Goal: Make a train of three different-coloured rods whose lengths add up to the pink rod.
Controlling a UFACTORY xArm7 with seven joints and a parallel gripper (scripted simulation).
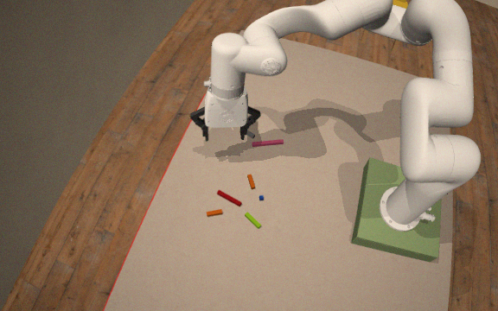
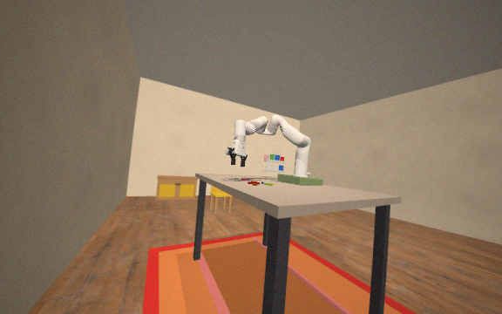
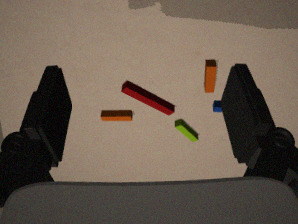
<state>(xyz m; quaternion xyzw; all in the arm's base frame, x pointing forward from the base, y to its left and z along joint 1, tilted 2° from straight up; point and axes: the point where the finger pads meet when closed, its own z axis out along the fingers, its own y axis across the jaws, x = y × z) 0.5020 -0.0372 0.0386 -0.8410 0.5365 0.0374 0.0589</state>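
My gripper (image 1: 225, 136) (image 2: 238, 162) (image 3: 146, 83) is open and empty, hanging above the table's left part. The pink rod (image 1: 267, 142) lies just to its right. A small grey rod (image 1: 252, 135) peeks out beside my right finger. Nearer the front lie a red rod (image 1: 229, 198) (image 3: 148, 96), two orange rods, one (image 1: 251, 181) (image 3: 210, 75) upright in the picture and one (image 1: 214, 212) (image 3: 116, 115) lying level, a lime rod (image 1: 252, 219) (image 3: 186, 129) and a tiny blue rod (image 1: 261, 198) (image 3: 217, 106). All lie flat and apart from each other.
The arm's green base block (image 1: 374, 225) (image 2: 300, 180) stands at the right. The table's left edge (image 1: 158, 181) runs close beside my gripper, with wooden floor below. In the exterior view the rods are a small cluster (image 2: 257, 183).
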